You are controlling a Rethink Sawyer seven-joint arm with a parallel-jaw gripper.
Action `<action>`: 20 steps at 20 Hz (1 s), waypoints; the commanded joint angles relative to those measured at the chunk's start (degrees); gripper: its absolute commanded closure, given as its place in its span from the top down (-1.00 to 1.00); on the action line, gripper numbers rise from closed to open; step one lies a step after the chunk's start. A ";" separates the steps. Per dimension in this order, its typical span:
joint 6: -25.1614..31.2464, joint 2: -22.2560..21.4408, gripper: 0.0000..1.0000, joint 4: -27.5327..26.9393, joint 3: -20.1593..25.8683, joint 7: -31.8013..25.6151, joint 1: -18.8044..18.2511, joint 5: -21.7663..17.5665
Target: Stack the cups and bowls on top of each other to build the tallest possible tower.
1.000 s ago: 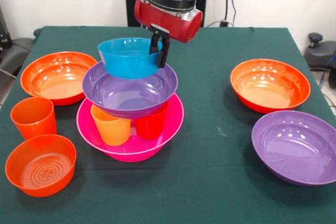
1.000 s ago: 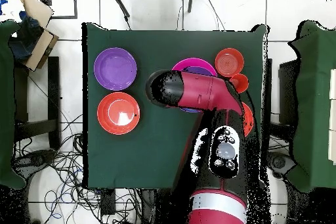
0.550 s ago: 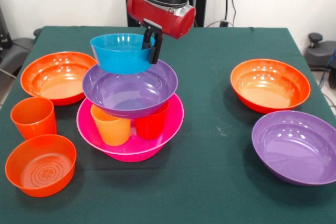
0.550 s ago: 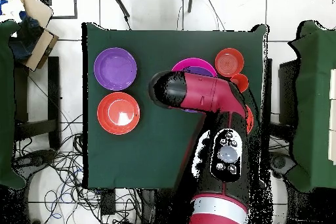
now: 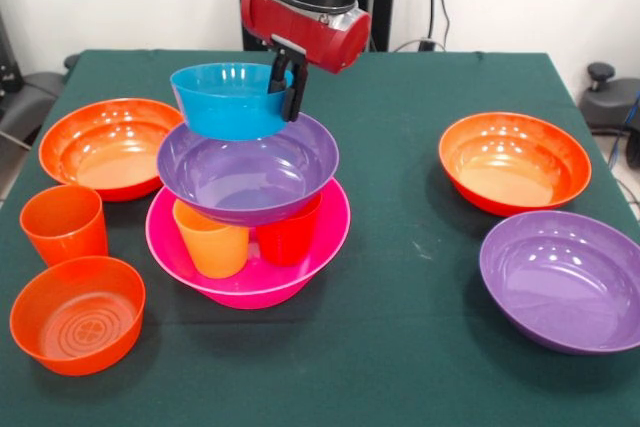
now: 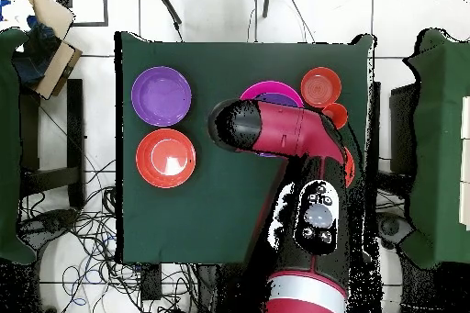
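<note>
gripper (image 5: 287, 87) pinches the rim of the blue bowl (image 5: 228, 99) — held above the purple bowl (image 5: 247, 172) atop the tower (image 5: 248, 217).

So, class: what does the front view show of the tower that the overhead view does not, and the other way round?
Only the front view shows the tower's layers: pink bowl, two cups inside it, purple bowl over them, blue bowl held above with the gripper shut on its rim. Only the overhead view shows the arm covering the tower and the cabled floor. Both show the green table and the loose orange bowl.
</note>
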 commanded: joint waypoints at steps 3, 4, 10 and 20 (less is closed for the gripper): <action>-2.95 1.75 -1.00 0.86 6.08 2.11 -0.96 0.04; -3.00 1.74 -1.00 0.89 6.39 1.87 -1.14 0.12; -3.23 1.84 -1.00 0.81 7.35 1.65 -1.47 0.28; -1.48 1.93 -1.00 -0.41 8.56 0.11 -2.25 0.22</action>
